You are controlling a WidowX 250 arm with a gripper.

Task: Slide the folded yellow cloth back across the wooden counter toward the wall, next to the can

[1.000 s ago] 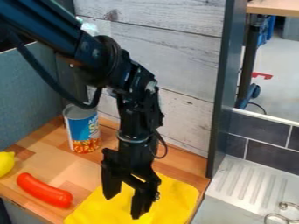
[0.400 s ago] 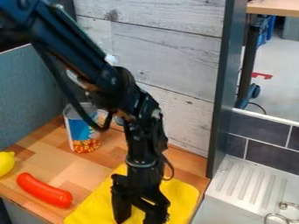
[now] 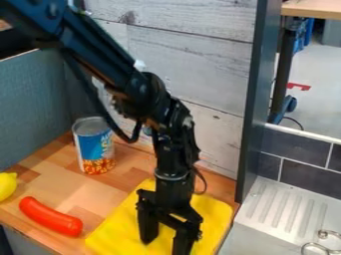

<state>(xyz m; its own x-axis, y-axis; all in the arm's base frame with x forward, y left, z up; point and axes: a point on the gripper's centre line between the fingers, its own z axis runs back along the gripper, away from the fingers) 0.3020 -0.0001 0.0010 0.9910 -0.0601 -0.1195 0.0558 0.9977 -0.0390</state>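
Note:
The black gripper [image 3: 164,245] hangs over the yellow cloth [image 3: 123,226], its two fingers apart and pointing down. Their tips are at or very near the fabric; whether they touch it I cannot tell. Folded flat, the cloth covers the right front part of the wooden counter, partly hidden behind the gripper. To the left lies a red sausage-shaped toy [image 3: 51,216]. A can [image 3: 94,146] with a blue, white and orange label stands upright farther back. At the left edge is a yellow lemon [image 3: 6,186].
A plank-patterned wall [image 3: 193,55] rises behind the counter [image 3: 63,184], with a blue-grey panel [image 3: 33,99] on the left. A dark upright post [image 3: 254,99] divides the counter from a white ridged drainboard [image 3: 286,209]. Metal rings [image 3: 323,244] lie at the lower right.
The gripper has come down and shifted right, its fingers staying apart. The yellow cloth has slid a little to the right. Can, sausage and lemon have kept their places.

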